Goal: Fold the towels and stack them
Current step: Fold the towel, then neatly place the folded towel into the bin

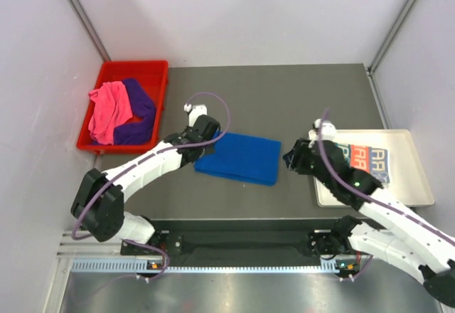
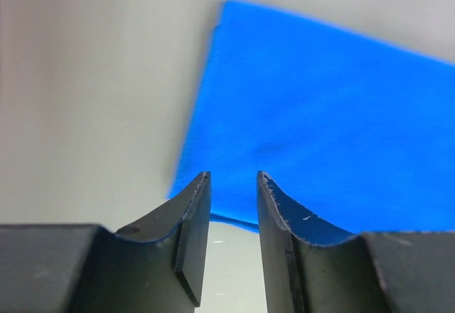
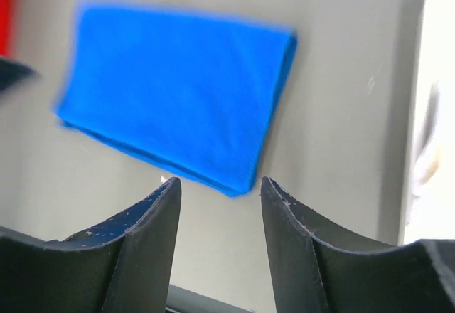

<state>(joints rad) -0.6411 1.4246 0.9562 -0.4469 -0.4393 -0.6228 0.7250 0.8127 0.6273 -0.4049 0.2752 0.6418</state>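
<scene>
On the worktop (image 1: 306,99) the blue towel (image 1: 240,156) looks soft, limp (likely best pinched at corners); left hand (image 2: 233,178) and right hand (image 3: 220,185) gape empty.

I count one royal blue towel (image 1: 240,158) on the worktop (image 1: 306,99), one pink towel (image 1: 106,112) and one purple towel (image 1: 140,103) in one red bin (image 1: 135,64), and one lettered towel (image 1: 366,158) on one white tray (image 1: 416,179). Total: four towels.
</scene>
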